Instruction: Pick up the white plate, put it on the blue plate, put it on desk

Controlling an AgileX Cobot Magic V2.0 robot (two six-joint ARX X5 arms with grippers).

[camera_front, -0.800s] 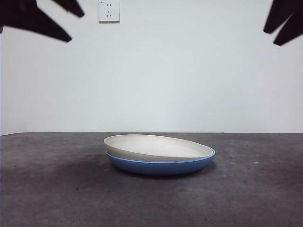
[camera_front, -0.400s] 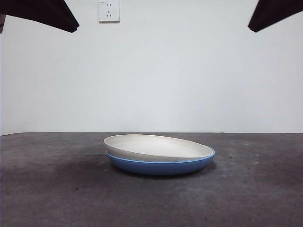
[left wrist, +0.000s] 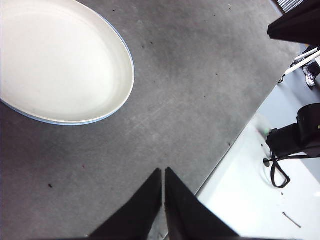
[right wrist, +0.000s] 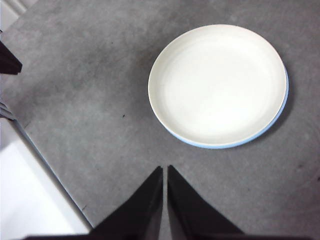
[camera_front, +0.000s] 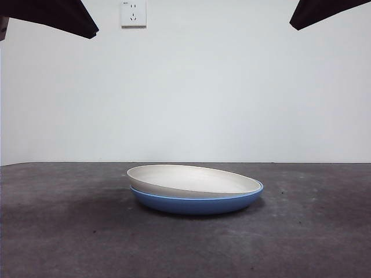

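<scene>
We see the white plate (camera_front: 194, 180) nested in the blue plate (camera_front: 197, 202), tilted a little, mid-table (camera_front: 58, 231). The left gripper (left wrist: 163, 172) and right gripper (right wrist: 165, 170) both hang high, well apart from the stack, each with jaws pressed together, holding nothing. Since half a second ago one dark arm tip has slid a touch higher at its corner; the plates haven't budged

Lab/office, bare wall (camera_front: 232, 92), outlet (camera_front: 133, 13)
</scene>
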